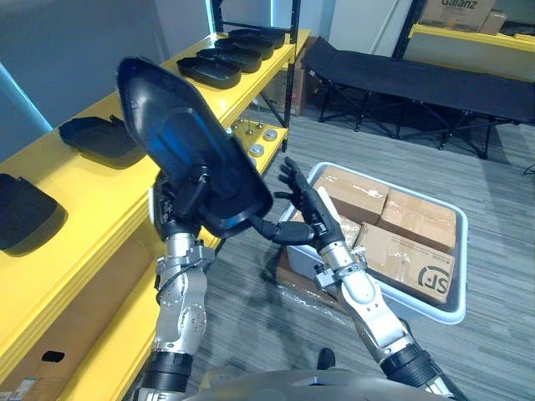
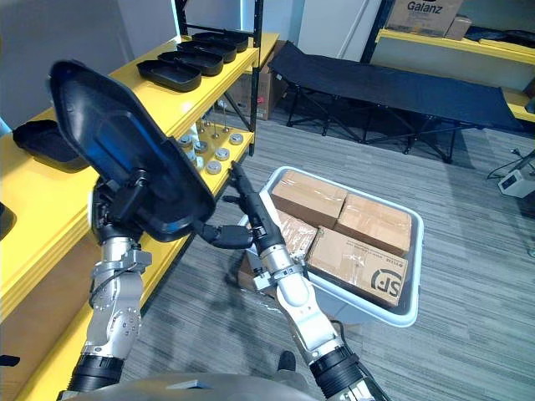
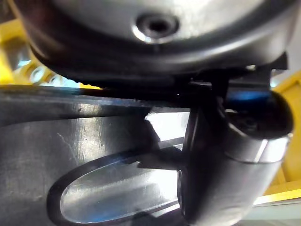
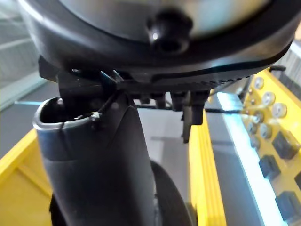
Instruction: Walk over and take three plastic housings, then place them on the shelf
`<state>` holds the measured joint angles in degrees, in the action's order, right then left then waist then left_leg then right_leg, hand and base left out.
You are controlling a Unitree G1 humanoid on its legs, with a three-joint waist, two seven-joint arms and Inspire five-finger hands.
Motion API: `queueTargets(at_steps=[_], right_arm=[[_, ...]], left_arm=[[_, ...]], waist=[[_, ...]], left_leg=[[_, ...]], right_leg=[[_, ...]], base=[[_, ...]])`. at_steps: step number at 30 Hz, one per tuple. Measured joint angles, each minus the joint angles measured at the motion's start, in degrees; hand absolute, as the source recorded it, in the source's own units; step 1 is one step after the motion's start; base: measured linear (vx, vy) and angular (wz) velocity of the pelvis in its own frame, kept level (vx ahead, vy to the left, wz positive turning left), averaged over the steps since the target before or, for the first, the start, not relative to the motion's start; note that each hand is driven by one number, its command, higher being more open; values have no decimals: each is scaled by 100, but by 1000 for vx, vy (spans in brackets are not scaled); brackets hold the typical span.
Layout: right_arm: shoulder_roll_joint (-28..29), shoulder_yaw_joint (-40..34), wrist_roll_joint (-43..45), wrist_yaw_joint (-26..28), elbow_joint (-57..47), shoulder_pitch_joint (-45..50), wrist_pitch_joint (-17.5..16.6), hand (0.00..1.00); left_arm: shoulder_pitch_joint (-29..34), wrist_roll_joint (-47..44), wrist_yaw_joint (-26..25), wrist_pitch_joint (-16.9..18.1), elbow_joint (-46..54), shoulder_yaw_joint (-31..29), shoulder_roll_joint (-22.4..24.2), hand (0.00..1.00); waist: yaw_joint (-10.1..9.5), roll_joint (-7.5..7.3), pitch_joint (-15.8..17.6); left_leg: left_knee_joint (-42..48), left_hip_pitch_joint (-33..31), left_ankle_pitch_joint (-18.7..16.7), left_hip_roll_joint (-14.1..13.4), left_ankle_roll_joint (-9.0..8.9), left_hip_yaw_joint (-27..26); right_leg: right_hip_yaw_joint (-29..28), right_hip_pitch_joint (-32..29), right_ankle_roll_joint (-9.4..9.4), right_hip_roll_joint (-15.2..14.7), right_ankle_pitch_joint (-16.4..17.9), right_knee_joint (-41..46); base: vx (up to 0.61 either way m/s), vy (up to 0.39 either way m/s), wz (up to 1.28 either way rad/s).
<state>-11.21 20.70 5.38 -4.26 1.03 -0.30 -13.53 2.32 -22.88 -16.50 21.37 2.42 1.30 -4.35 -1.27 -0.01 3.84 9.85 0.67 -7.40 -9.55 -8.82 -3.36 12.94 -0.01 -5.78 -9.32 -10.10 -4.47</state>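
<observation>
Presently the left hand (image 1: 180, 205) is raised in front of the robot with a large black plastic housing (image 1: 188, 154) in its grasp. Fingers and thumb are clamped on the lower part of the piece. The left wrist view shows the thumb (image 3: 225, 155) pressed flat against the shell's glossy surface. The housing stands tilted, with its broad hollow face turned toward the camera and its upper end leaning out over the yellow shelf (image 1: 100, 188). It is held above the shelf's top board and does not rest on it. The right hand (image 1: 311, 213) is just beside the housing's lower rim, fingers straight and spread and nothing in its grip. Its thumb reaches toward that rim; contact cannot be made out. On the shelf's top board a row of black housings (image 1: 209, 71) lies at the far end. Another shelved housing (image 1: 100, 138) sits nearer, and a third one (image 1: 25, 213) is at the view's left edge. Small round metal parts (image 1: 257, 142) sit on the lower board. On the floor to the robot's right is a pale bin (image 1: 456, 309) packed with cardboard boxes (image 1: 418, 251). A black folding cot (image 1: 401, 75) stands beyond it.
</observation>
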Motion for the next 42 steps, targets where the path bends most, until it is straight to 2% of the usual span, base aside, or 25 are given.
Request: queueTargets(at_steps=[4,8,9,12,13,15,22,27,30,31,32,34,38,42], right_arm=[[-30,-587,-19,-265,-364,335,74,100],[-39,-1020,38,-362,-442,406,52,100],[-41,-1080,171,-320,-444,407,16,100],[-48,-1131,1613,448,-603,477,-180,100],[-40,-1164,1881,718,-760,594,-196,100],[-16,-1249,1987,917,-944,750,-200,100],[274,-1985,1971,863,-1031,1317,-199,100],[316,-1870,1969,800,-723,1045,-252,100],[325,-1574,1735,535,-313,709,-366,100],[325,-1338,1544,412,-122,537,-430,100],[320,-1279,1489,348,-87,497,-443,100],[321,-946,1167,120,-39,322,-457,100],[319,-849,788,-120,81,-68,-486,100],[320,-872,789,-228,81,-207,-488,100]], left_arm=[[89,1420,-1195,2,5,-556,-1,0],[93,2157,-1773,-10,11,-823,-9,0],[93,2332,-1866,-19,11,-855,-11,0],[98,2775,-2041,-26,11,-916,-24,0],[99,2797,-2003,-22,12,-898,-24,0],[135,2795,-1927,-20,12,-905,-24,0],[688,2291,-1661,82,339,-904,135,0],[763,2088,-1665,86,929,-907,376,0],[807,2049,-1608,85,1346,-909,453,0],[960,2010,-1545,86,1665,-945,470,0],[1027,1954,-1484,86,1770,-984,489,0],[1285,1714,-1229,96,2072,-1277,614,0],[1667,1315,-1033,119,2105,-1778,680,0],[1986,1121,-890,117,2107,-1957,686,0]], waist=[[2,-31,5],[12,-78,5],[11,-82,5],[12,-81,7],[15,-81,7],[56,-81,7],[194,-77,53],[130,-74,95],[-44,-73,105],[-197,-53,162],[-266,-46,168],[-496,-44,175],[-789,-87,184],[-832,-158,184]], left_leg=[[-6,33,-6,-2,-4,-57],[-9,60,-16,-3,-2,-109],[-9,62,-18,-3,-3,-122],[-11,44,-19,-2,-3,-181],[-14,45,-19,-3,-3,-181],[-16,47,-25,-3,0,-190],[-35,66,-57,-2,9,-273],[-58,-68,-11,23,15,-22],[-119,-235,113,84,23,305],[-152,-279,178,109,19,512],[-159,-300,194,114,17,588],[-232,-360,284,146,8,880],[-264,-429,357,206,9,1168],[-292,-424,371,211,35,1163]], right_leg=[[-58,-12,-1,4,-1,0],[-94,-17,-2,4,0,-1],[-108,-27,-2,4,0,-1],[-170,-91,-6,5,-4,-1],[-170,-91,-6,5,-4,-1],[-181,-93,-9,5,-6,-1],[-249,-129,-11,3,-1,-1],[10,-82,-4,-30,24,-4],[330,-59,-14,-88,41,-5],[548,32,-25,-107,59,-5],[630,65,-22,-109,73,-5],[944,189,-51,-123,138,-5],[1224,315,-78,-152,195,-5],[1224,309,-70,-160,202,-4]], base=[[0,0,-5],[-4,4,-6],[-17,17,-10],[-13,17,-9],[0,0,0],[0,0,0],[5,21,-5],[-12,1,25],[-20,-18,62],[0,-14,61],[-13,-22,77],[-4,-19,68],[-15,11,45],[-5,8,2]])
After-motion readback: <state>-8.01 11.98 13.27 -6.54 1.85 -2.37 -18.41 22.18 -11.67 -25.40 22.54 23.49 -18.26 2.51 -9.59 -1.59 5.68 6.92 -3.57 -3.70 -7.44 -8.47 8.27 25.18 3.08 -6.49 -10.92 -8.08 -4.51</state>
